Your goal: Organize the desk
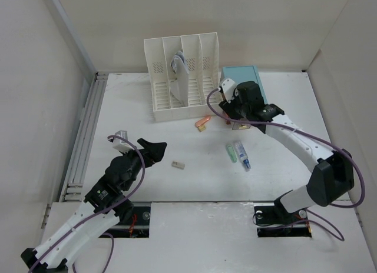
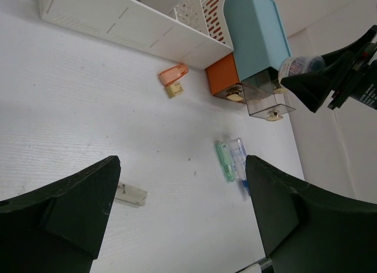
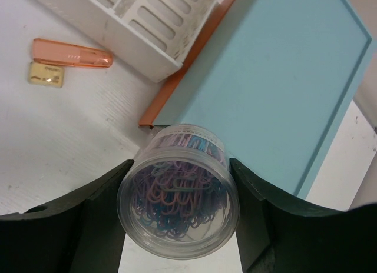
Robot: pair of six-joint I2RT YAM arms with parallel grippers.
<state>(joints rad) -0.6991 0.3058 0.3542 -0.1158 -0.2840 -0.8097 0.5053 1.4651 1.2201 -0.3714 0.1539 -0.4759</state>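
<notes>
Near the far edge of the desk (image 1: 194, 179), the right gripper (image 3: 179, 166) clamped a clip jar (image 3: 177, 220) by the teal box (image 3: 277, 79); the left gripper (image 2: 181, 167) had its fingers apart.

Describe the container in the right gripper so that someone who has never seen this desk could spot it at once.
Find the teal-topped drawer box at the far side of the desk, right of the white slotted file rack. Beside that box the right gripper clamps a small round jar. It alone holds a tangle of pink, blue and purple paper clips behind a clear wall.
</notes>
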